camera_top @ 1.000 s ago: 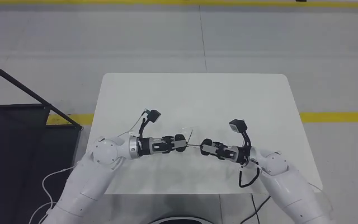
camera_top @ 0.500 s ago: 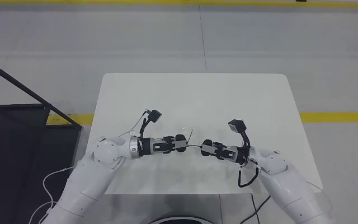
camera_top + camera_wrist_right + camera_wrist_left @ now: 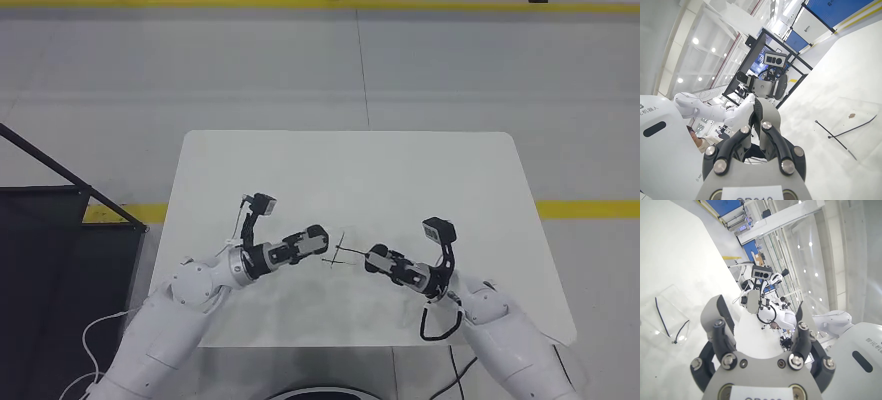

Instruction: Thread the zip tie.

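Zip tie (image 3: 338, 255), thin black plastic, is held: my left claw (image 3: 316, 236), nine o'clock, gapes; right claw (image 3: 374, 257), three o'clock, pinches it.

The top view looks steeply down from above the arms and takes in the whole white desk (image 3: 430, 170). Each wrist camera sits close behind its own fingers, the left arm's fingers (image 3: 725, 313) and the right arm's fingers (image 3: 768, 115), and faces low across the desk toward the other arm. All three views share two other zip ties (image 3: 338, 255) lying between the arms.
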`<control>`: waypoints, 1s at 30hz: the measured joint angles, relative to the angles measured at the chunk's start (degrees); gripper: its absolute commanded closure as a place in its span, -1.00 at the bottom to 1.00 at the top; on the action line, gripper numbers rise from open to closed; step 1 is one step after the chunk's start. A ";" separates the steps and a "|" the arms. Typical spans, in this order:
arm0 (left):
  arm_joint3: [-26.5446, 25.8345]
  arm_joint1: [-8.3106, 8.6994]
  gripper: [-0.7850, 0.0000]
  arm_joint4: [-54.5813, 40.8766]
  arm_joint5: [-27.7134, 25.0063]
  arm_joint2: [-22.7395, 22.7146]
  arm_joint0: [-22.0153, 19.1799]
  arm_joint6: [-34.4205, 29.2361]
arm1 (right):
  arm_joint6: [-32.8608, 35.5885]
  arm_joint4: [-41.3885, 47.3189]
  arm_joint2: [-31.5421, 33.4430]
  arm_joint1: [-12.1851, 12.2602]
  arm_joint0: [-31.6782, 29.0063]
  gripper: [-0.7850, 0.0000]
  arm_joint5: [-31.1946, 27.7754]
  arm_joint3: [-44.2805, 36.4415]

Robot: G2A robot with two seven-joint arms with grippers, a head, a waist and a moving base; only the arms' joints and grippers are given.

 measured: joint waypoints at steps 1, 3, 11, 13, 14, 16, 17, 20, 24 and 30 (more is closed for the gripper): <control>-0.25 -0.09 -1.00 0.90 -0.51 0.12 0.38 1.46 | -0.78 -0.21 0.10 -0.14 -0.11 1.00 0.02 0.05; -1.20 -0.30 -1.00 4.04 -1.41 0.70 1.25 4.48 | -2.71 -0.79 0.23 -0.56 -0.31 1.00 0.04 0.15; -1.84 -0.31 -1.00 8.03 -1.12 1.27 1.48 4.83 | -2.50 -0.69 -0.63 -0.98 -0.33 1.00 0.04 0.33; -1.84 -0.31 -1.00 8.09 -1.12 1.27 1.48 4.84 | -2.51 -0.69 -0.62 -0.98 -0.33 1.00 0.04 0.32; -1.84 -0.31 -1.00 8.12 -1.12 1.27 1.48 4.84 | -2.51 -0.69 -0.63 -0.98 -0.33 1.00 0.04 0.32; -1.84 -0.31 -1.00 8.12 -1.12 1.27 1.48 4.84 | -2.51 -0.69 -0.63 -0.98 -0.33 1.00 0.04 0.32; -1.89 -0.32 -1.00 8.17 -1.08 1.27 1.51 4.91 | -2.51 -0.69 -0.63 -0.98 -0.33 1.00 0.04 0.32; -2.84 -0.53 -1.00 10.91 -0.60 1.22 2.29 8.72 | -4.16 -1.49 -0.28 -1.06 -0.72 1.00 1.66 -0.31; -3.67 -1.23 -1.00 17.68 -2.40 2.30 3.64 17.32 | -7.32 -2.63 0.22 -1.28 -1.50 1.00 4.07 -1.58; -2.39 -2.23 -1.00 21.90 -6.12 4.72 3.12 23.29 | -8.69 -1.19 1.04 -1.43 -2.12 1.00 5.38 -1.67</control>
